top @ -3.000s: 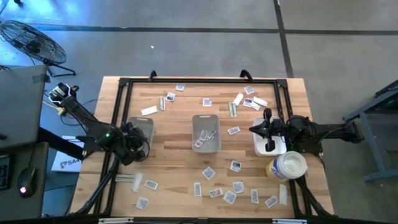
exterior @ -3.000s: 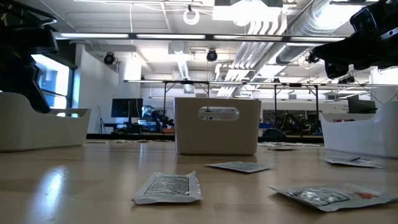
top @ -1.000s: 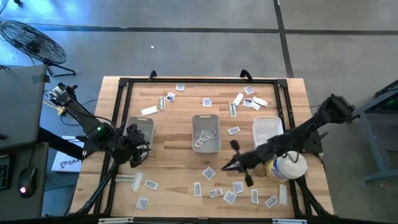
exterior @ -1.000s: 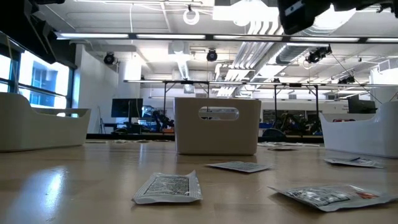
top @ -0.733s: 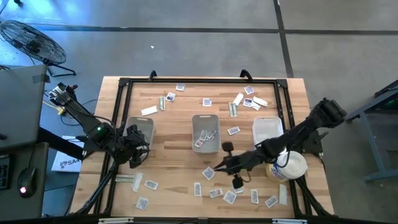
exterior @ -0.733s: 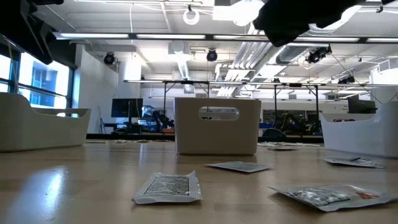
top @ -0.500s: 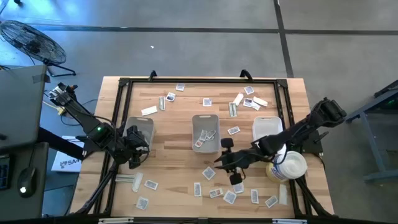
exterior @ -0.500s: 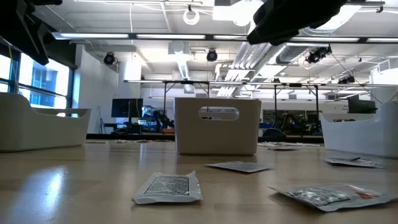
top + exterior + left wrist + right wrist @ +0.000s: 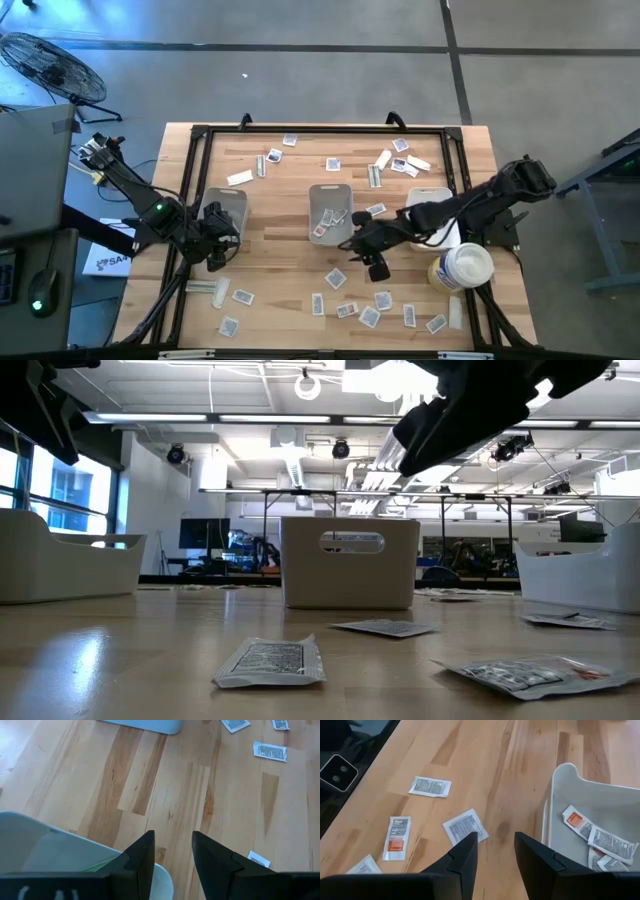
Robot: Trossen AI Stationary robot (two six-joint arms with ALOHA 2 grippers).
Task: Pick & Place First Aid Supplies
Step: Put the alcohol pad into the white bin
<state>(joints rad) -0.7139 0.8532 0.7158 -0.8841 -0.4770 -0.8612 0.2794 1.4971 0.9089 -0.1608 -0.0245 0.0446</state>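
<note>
The right gripper hangs with fingers apart and empty at about four o'clock of the centre grey tray, likely lining up on the sachet just beside that tray. A second ago it was lower and farther right. The left gripper, fingers parted and empty, waits at the left tray.

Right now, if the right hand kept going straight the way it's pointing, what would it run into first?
The right hand, open and empty, points down at bare table beside the middle grey tray. It would probably meet the wood first, just past the tray's rim, with the nearest sachet off to one side. Depth is hard to judge.
</note>
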